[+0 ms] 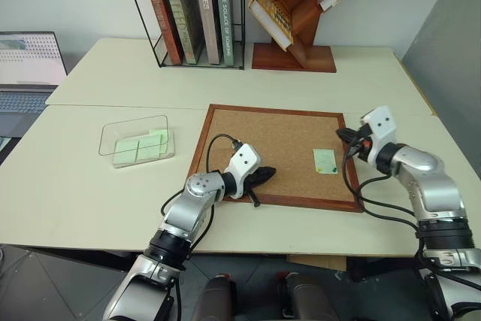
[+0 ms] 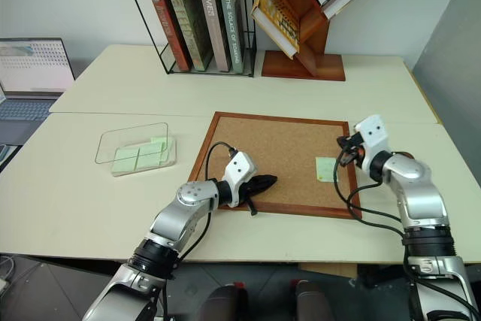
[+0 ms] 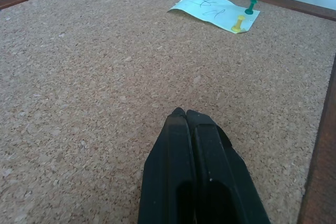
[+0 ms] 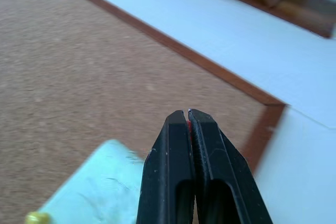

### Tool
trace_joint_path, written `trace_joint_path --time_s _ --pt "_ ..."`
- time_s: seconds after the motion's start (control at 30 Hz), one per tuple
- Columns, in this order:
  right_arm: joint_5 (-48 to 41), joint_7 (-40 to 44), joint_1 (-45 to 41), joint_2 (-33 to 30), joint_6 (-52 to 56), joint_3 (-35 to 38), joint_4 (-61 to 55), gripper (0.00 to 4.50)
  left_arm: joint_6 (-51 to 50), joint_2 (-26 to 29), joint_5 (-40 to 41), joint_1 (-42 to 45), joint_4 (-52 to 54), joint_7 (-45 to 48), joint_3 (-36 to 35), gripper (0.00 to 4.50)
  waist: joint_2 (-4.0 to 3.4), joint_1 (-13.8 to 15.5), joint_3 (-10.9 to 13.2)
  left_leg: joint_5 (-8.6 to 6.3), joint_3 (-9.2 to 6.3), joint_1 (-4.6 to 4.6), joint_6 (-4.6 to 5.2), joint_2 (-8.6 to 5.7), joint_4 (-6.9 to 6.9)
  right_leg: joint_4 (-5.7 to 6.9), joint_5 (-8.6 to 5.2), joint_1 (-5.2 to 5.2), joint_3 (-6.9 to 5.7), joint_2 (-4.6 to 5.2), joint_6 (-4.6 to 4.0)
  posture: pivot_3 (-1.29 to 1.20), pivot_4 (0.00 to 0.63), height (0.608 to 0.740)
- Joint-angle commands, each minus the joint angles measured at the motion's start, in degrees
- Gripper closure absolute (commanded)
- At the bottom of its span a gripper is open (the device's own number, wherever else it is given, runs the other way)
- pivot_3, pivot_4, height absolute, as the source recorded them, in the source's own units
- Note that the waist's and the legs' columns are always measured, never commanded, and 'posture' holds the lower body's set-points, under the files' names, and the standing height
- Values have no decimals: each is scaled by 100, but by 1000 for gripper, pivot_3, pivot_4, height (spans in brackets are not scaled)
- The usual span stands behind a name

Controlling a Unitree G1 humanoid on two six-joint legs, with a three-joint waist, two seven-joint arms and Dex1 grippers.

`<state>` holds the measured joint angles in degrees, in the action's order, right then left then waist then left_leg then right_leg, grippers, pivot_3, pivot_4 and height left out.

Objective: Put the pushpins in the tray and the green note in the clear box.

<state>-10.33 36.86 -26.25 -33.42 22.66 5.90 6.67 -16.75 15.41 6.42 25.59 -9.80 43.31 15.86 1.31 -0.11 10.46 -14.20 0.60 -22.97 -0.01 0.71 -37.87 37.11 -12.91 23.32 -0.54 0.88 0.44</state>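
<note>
The right gripper (image 4: 188, 115) pinches a red pushpin (image 4: 188, 125), the left gripper (image 3: 185, 114) is shut empty, and the green note (image 3: 215, 10) stays pinned by two pushpins.

My left arm reaches forward with the elbow bent, its forearm angling in toward the middle. The left gripper (image 1: 264, 175) points forward and to the right, tipped slightly down, its 2 black fingers (image 3: 184, 145) pressed flat together. My right arm is raised at the side, elbow bent. The right gripper (image 1: 345, 135) points inward to the left, its 2 fingers (image 4: 202, 145) closed tight.
</note>
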Motion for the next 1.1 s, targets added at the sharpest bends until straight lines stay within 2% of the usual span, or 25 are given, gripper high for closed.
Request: trace_joint_path --time_s 0.03,0.2,0.5,0.6,1.0,1.1 --pt "41 -306 303 -400 113 576 -144 4466 32 34 -78 -32 -116 56 39 4500 0 3 0 0 -1 0 0 0 1 -1 0 -1 0 0 0 0 150 740" --pt "188 -701 578 -674 498 828 119 4466 116 20 -100 34 -196 57 39 4500 -5 -3 -3 0 6 2 0 0 0 1 0 -1 2 3 1 0 150 740" --pt "300 -970 616 -778 871 782 434 4466 274 4 -128 123 -382 -26 -38 4500 -12 -2 -7 1 7 2 1 -3 -2 2 2 -1 3 -12 4 0 150 740" --pt "318 -952 572 -800 917 705 551 3959 291 16 -130 123 -400 -54 -57 4500 -12 -3 -7 1 11 3 1 -4 -3 1 4 -1 2 -12 7 0 150 740" --pt "329 -999 403 -761 808 743 751 1468 337 27 -145 74 -400 -67 -26 4500 -12 -5 -7 1 12 4 2 -3 -3 0 6 -1 1 -15 11 0 150 740" --pt "236 -1035 410 -747 833 888 727 1468 352 26 -149 96 -431 -59 -24 4500 -12 -5 -7 1 13 4 2 -3 -3 0 6 -1 2 -15 11 0 150 740"
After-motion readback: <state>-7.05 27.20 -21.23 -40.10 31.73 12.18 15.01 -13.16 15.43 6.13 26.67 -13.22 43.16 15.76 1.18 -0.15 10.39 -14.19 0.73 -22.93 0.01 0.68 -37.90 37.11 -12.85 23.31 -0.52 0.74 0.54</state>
